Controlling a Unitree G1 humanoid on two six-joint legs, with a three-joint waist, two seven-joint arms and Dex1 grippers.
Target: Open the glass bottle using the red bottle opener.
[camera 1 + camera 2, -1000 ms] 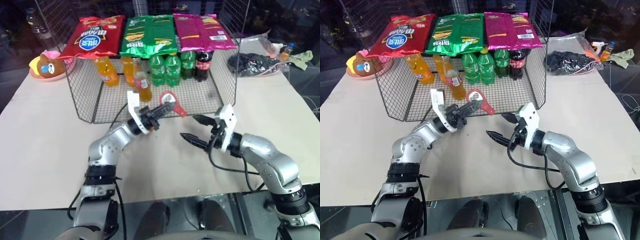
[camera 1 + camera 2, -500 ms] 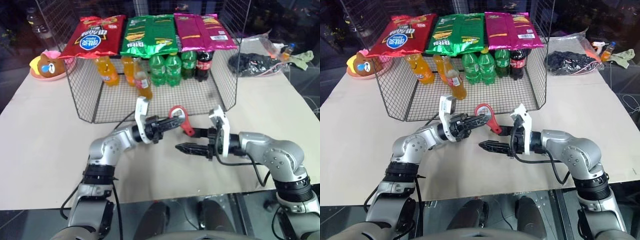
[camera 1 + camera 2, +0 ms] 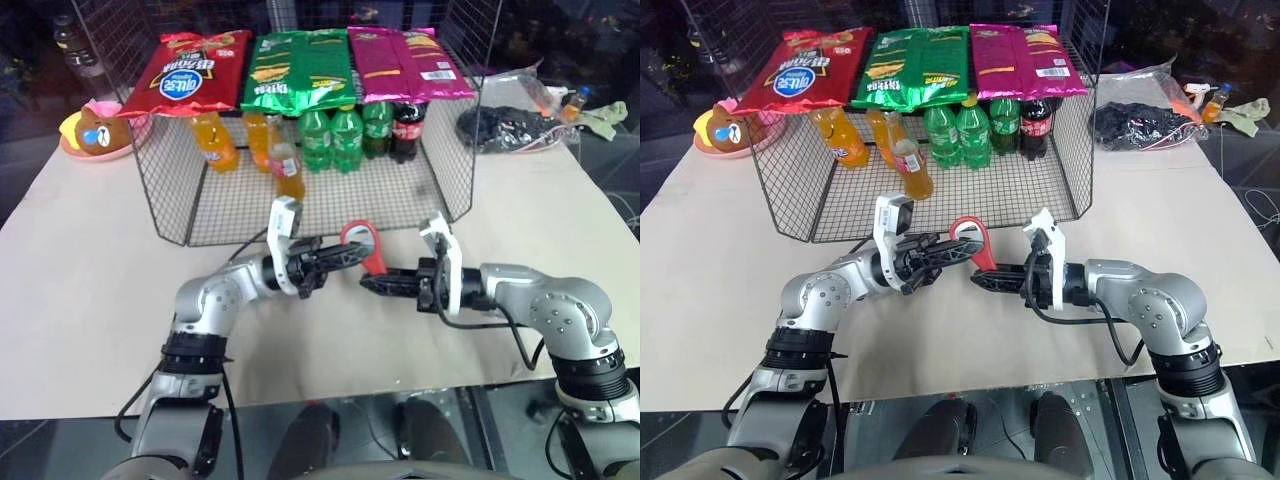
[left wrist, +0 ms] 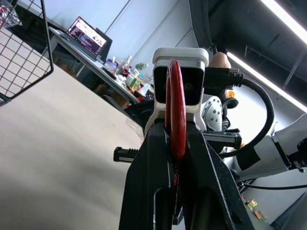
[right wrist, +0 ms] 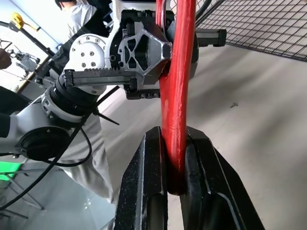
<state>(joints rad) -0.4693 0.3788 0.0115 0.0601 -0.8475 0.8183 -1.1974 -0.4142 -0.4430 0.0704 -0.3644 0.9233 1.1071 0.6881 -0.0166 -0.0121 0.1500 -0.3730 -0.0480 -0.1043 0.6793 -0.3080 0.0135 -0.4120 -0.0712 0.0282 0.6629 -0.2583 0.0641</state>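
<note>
Both grippers are clamping the red bottle opener (image 3: pixel 362 243) above the table's near middle: left gripper (image 3: pixel 340 255), right gripper (image 3: pixel 372 283). It is probably stiff, light; grip the handle. The glass bottle (image 3: pixel 286 165) is standing inside the wire rack (image 3: pixel 160 200).

We can't read much. The red chip bag (image 3: pixel 190 75) on top of the wire rack (image 3: pixel 160 200) has a blue oval logo with white characters, too small to make out. The green chip bag (image 3: pixel 298 70) and pink chip bag (image 3: pixel 405 65) carry print we can't read. The dark cola bottle (image 3: pixel 406 130) has a red label, script illegible.
</note>
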